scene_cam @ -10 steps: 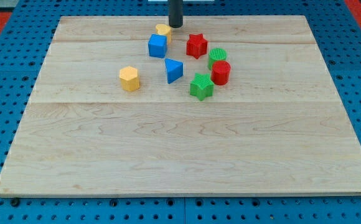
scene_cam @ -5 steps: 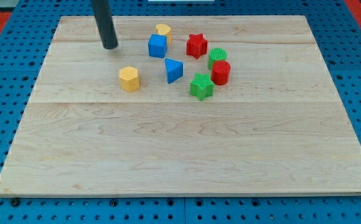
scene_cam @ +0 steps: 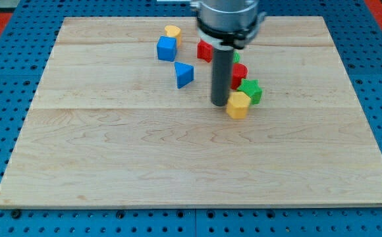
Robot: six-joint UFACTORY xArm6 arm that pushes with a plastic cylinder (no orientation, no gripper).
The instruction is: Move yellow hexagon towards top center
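The yellow hexagon [scene_cam: 238, 105] lies on the wooden board [scene_cam: 178, 164], right of centre, touching the green star [scene_cam: 250, 91] behind it. My tip [scene_cam: 218, 103] stands right against the hexagon's left side. The rod hides part of the red star [scene_cam: 205, 50], the red cylinder [scene_cam: 239, 74] and most of the green cylinder [scene_cam: 236, 58].
A blue cube [scene_cam: 166, 48] and a small yellow block [scene_cam: 172, 31] sit near the view's top centre. A blue triangle [scene_cam: 184, 74] lies below them. Blue pegboard [scene_cam: 0, 99] surrounds the board.
My tip swept from the upper left down and to the right. The yellow hexagon moved from left of the blue triangle to the right, against the green star, which also shifted right.
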